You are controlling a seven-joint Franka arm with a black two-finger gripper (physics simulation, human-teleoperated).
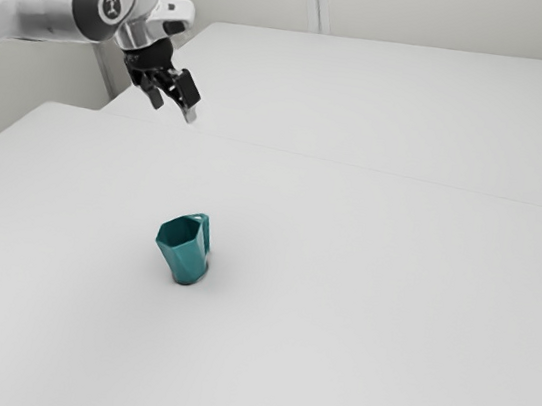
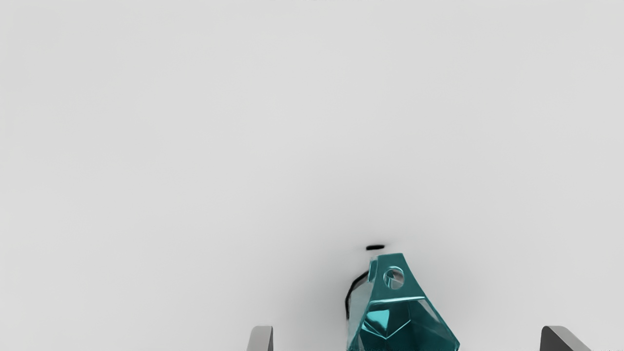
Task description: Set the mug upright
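My gripper hangs high over the table at the exterior view's upper left, well above and apart from the mug. The teal, faceted mug stands on its base with its mouth facing up and its handle toward the exterior view's right and rear. In the wrist view the gripper is open, its two fingertips wide apart. The mug appears between them at a distance, handle with a round hole pointing away from the fingers; part of its body is cut off by the picture's edge.
The mug rests on a wide white table. Behind it is another white surface, with pale walls beyond. A dark line crosses the exterior view's lower left corner.
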